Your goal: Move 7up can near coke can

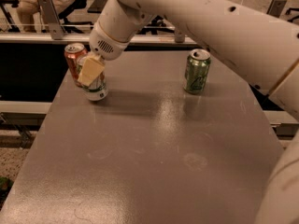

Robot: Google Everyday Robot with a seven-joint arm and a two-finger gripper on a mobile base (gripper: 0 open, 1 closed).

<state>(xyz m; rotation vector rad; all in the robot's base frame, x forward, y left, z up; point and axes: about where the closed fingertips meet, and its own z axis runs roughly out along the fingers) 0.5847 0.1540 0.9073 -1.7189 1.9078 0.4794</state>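
Claw [92,73] was opening around the upper half of the 7up can [97,90], one cream pad laid slantwise across its front. Coke can [73,59] stood upright at the far-left edge of the table [154,167]. Just right of the coke can, and slightly nearer the camera, the 7up can stood upright directly beneath the claw, its long axis vertical; whether the two cans touched could not be told. Well right of the coke can stood an all-green can [196,72]. From upper right the arm [210,22] descended obliquely, wrist pitched down.
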